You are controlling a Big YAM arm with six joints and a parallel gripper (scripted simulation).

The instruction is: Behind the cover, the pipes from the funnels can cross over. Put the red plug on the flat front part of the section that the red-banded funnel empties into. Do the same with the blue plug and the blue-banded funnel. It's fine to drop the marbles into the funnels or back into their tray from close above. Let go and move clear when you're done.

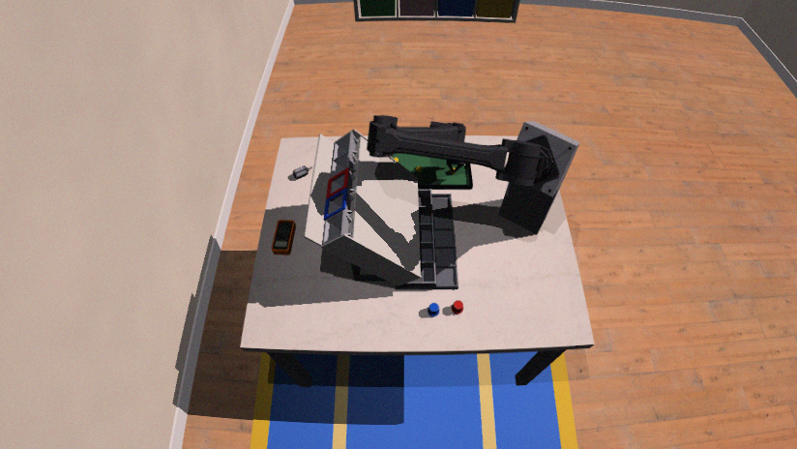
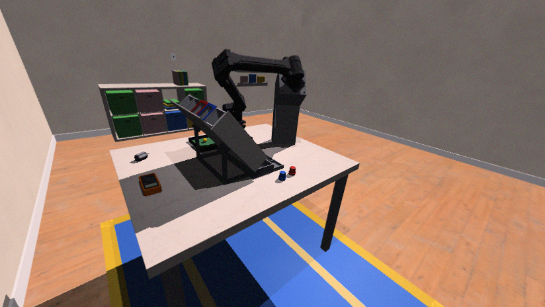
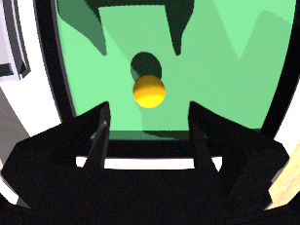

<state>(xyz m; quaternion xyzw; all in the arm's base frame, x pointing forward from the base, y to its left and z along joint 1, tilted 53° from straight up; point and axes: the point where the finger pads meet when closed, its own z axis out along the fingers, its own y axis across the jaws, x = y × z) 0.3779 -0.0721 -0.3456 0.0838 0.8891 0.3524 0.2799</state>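
Over the green tray [image 1: 412, 166] [image 2: 200, 141] [image 3: 214, 92], one yellow marble [image 3: 149, 92] sits just ahead of our gripper [image 3: 149, 109], roughly midway between its fingertips' lines. We are likely fetching our first test marble (no plugs yet). Our gripper is partly open, holding nothing; next we should lower, then squeeze.

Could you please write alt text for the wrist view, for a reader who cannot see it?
The open black hand, its two fingers apart with nothing gripped, hovers above a black-rimmed green tray. A single glossy yellow marble lies in the tray, just beyond the gap between the fingertips.
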